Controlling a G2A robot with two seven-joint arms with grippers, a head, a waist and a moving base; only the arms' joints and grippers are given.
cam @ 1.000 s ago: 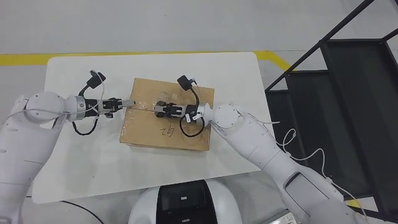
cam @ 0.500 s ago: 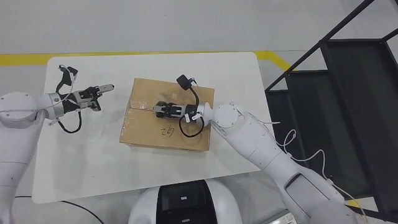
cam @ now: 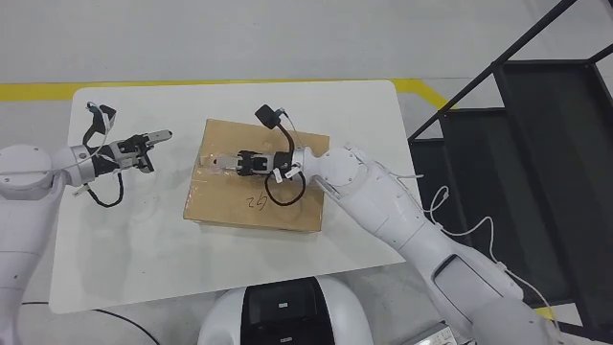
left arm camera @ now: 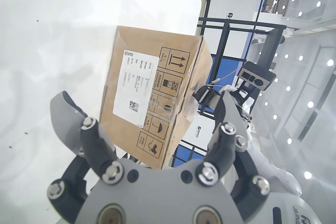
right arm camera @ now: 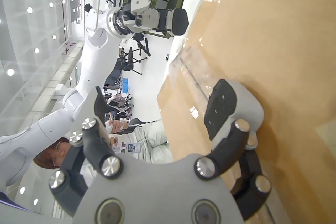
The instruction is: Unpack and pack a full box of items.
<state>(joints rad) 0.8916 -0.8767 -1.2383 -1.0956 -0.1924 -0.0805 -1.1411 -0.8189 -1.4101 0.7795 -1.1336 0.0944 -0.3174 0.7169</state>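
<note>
The closed cardboard box (cam: 220,196) (left arm camera: 155,93) (right arm camera: 262,38) sits flat near the middle of the white surface (cam: 354,115). Clear tape (right arm camera: 189,64) runs along its top seam.

The right gripper (cam: 225,162) (right arm camera: 160,101) is over the box top, at the seam end nearest the left arm. Its jaws are spread wide and hold nothing. One pad (right arm camera: 220,104) appears to lie against the cardboard, but contact cannot be confirmed.

The left gripper (cam: 163,136) (left arm camera: 143,101) hangs over bare surface, apart from the box. Its jaws are wide and hold nothing.
</note>
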